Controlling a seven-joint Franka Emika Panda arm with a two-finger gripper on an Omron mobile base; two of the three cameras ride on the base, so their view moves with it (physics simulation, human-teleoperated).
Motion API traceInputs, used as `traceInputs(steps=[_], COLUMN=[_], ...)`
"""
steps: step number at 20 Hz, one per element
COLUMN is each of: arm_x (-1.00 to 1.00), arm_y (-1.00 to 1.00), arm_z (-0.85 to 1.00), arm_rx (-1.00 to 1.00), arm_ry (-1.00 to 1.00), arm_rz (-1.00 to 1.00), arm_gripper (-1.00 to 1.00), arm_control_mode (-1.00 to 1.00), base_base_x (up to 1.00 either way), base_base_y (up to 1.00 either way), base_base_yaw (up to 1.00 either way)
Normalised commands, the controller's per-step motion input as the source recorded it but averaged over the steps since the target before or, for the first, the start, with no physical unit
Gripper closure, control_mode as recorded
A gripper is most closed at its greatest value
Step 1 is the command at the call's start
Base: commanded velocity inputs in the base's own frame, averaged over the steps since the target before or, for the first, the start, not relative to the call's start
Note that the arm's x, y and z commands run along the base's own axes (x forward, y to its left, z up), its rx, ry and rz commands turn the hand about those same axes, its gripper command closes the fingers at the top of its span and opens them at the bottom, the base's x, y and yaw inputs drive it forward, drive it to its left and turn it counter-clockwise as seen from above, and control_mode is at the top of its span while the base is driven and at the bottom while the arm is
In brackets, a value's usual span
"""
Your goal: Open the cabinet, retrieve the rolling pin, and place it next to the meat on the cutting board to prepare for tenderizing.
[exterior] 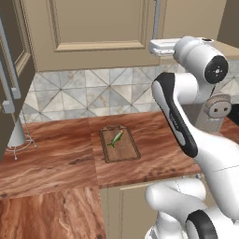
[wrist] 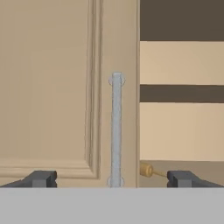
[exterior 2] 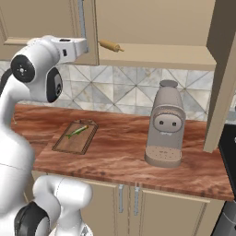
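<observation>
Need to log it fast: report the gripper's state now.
Gripper: open, holding nothing, fingertips either side of the closed beige cabinet door's silver bar handle.

1. The cabinet (exterior: 93,28) is beige-tan, with a silver handle (wrist: 116,131).
2. The rolling pin (exterior 2: 110,45) is light tan.
3. The cutting board (exterior: 119,144) is dark brown; the meat (exterior: 115,138) looks greenish-yellow.
4. The tabletop (exterior: 56,158) is reddish wood grain.
5. The backsplash (exterior: 93,93) has grey triangular tiles.

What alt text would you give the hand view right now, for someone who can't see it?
The open gripper faces the closed left cabinet door and its vertical silver handle. To the right the cabinet stands open, showing shelves and one end of the rolling pin on the lowest shelf.
</observation>
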Motion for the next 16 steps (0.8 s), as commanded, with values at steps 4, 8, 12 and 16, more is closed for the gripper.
traceInputs(steps=[4, 8, 12, 16], arm_x=[0.46, 0.41, 0.38, 0.38], arm_y=[0.0, 0.0, 0.0, 0.0], arm_z=[0.0, 0.0, 0.0, 0.0], arm_rx=[0.0, 0.0, 0.0, 0.0], arm_ry=[0.04, 0.01, 0.0, 0.01], arm_rz=[0.0, 0.0, 0.0, 0.0], arm_gripper=[-1.0, -1.0, -1.0, -1.0], arm_control_mode=[-1.0, -1.0, -1.0, -1.0], base_base_x=[0.0, 0.0, 0.0, 0.0], base_base_y=[0.0, 0.0, 0.0, 0.0], base_base_yaw=[0.0, 0.0, 0.0, 0.0])
